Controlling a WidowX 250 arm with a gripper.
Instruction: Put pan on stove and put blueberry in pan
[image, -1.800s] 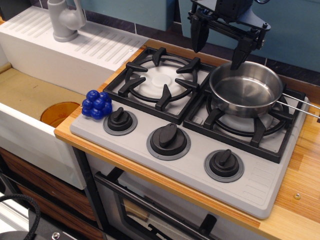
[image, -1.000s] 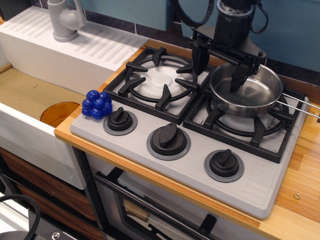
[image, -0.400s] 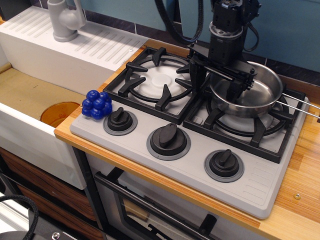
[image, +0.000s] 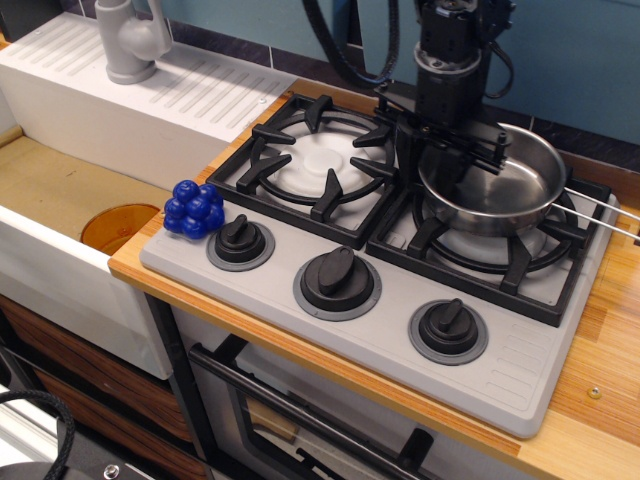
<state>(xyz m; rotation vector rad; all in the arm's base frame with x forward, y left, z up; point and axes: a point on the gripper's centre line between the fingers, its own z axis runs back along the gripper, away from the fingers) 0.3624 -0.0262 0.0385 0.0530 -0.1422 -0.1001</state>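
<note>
The shiny steel pan (image: 505, 185) sits on the right burner of the grey stove (image: 390, 335), its wire handle (image: 603, 208) pointing right. My gripper (image: 436, 165) has come down over the pan's left rim, one finger outside it and one inside, and the jaws are partly open around the rim. The blueberry (image: 194, 209) lies on the stove's front left corner next to the left knob, far from the gripper. The left burner (image: 318, 160) has nothing on it.
A white sink (image: 60, 270) with an orange drain (image: 115, 226) lies left of the stove, with a grey faucet (image: 130, 40) and drainboard behind it. Three black knobs (image: 337, 280) line the stove front. Wooden counter (image: 600, 400) runs along the right.
The gripper came down from above the pan to its left rim, and its jaws narrowed from wide open to partly open around the rim. The pan and the blueberry have not moved.
</note>
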